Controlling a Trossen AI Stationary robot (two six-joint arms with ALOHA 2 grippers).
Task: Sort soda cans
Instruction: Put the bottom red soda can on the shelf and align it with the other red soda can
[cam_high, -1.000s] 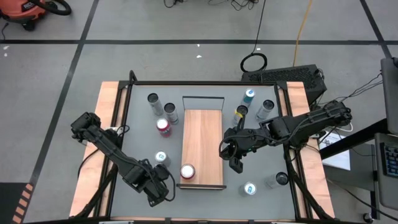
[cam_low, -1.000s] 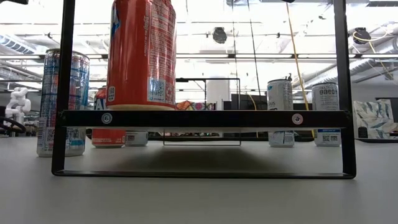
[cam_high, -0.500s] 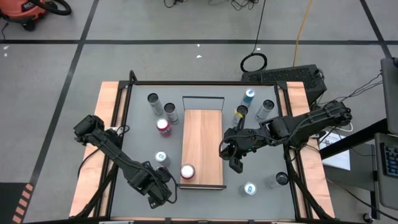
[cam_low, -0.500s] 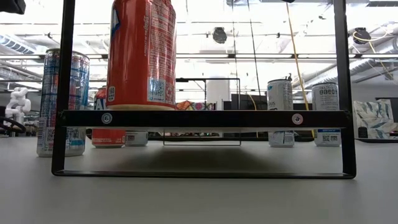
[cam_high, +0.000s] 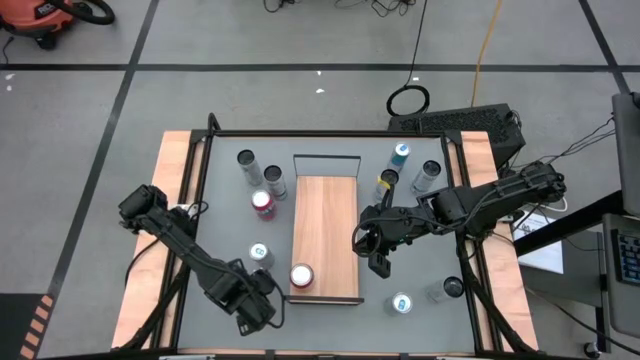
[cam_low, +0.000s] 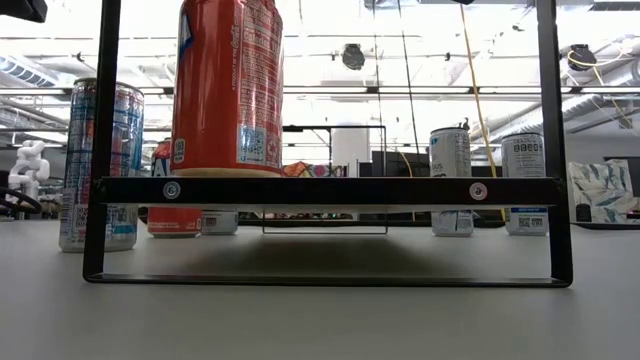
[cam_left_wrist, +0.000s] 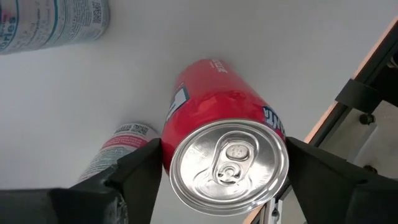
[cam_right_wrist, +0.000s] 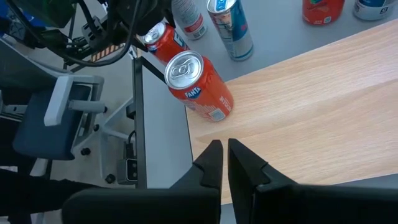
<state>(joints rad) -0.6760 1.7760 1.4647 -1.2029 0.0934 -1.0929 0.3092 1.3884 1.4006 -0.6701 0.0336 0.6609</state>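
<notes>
A red soda can (cam_left_wrist: 214, 93) stands upright on the grey table near its front edge, just left of the raised wooden board (cam_high: 325, 230). My left gripper (cam_left_wrist: 225, 155) points straight down over it, and its body (cam_high: 255, 305) hides the can in the high view. The right wrist view shows this can (cam_right_wrist: 163, 37) beyond the board. Another red can (cam_high: 301, 275) stands on the board's near left corner. My right gripper (cam_high: 378, 265) hangs shut over the board's right edge, touching nothing. My left gripper has the red can's upper wall (cam_left_wrist: 169, 134) between its two fingers, one on each opposite side, just below the silver top. The fingers come from above, pointing down. The can stands upright with its base on the table.
A blue can (cam_high: 260, 254) stands just beyond my left gripper. A red can (cam_high: 263, 203) and two silver-grey ones (cam_high: 247, 160) are at the far left. More cans stand to the right of the board (cam_high: 401, 303). A black frame (cam_high: 210, 135) rims the table.
</notes>
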